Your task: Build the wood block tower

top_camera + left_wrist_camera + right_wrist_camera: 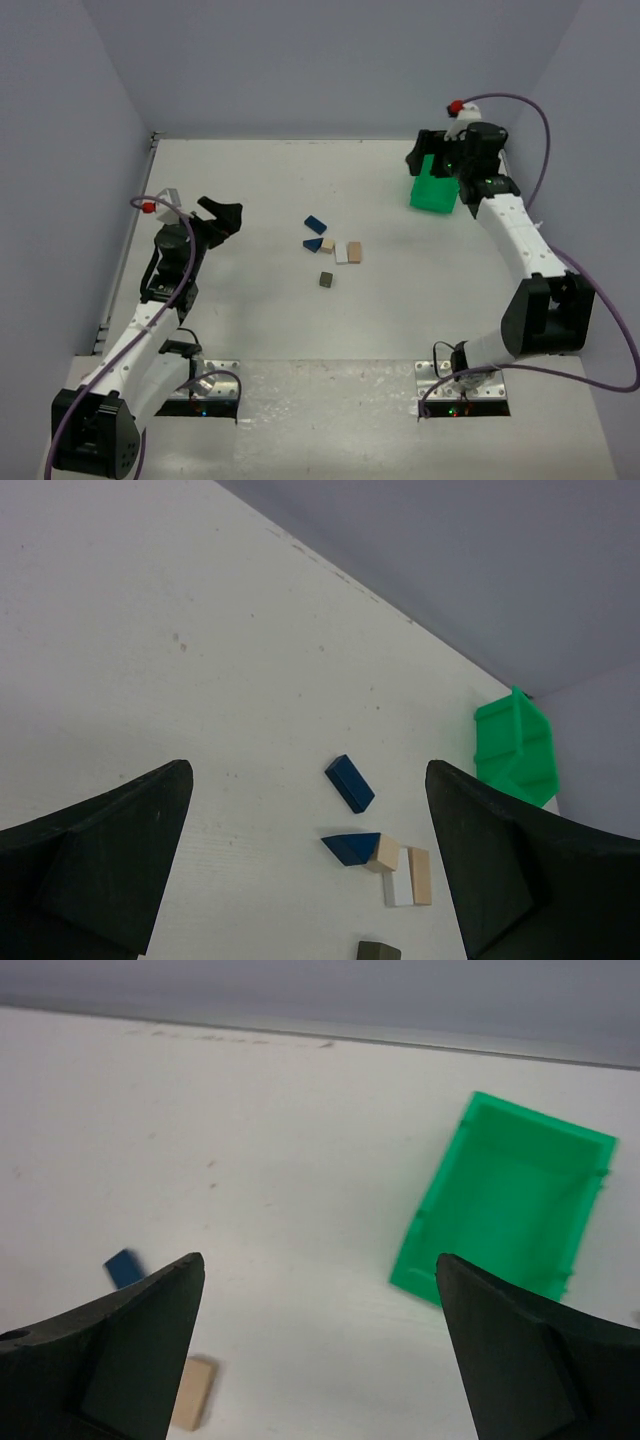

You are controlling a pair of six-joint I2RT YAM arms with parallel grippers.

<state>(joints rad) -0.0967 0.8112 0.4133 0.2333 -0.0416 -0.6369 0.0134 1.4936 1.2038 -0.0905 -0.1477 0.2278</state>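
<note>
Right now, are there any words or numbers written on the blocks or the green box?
There is no text to read in any view.
The wooden blocks are plain, with no letters or numbers.
The green bin shows no label or brand.

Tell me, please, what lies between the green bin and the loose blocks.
Nothing: only bare table separates the bin from the blocks, as the top view shows.
</note>
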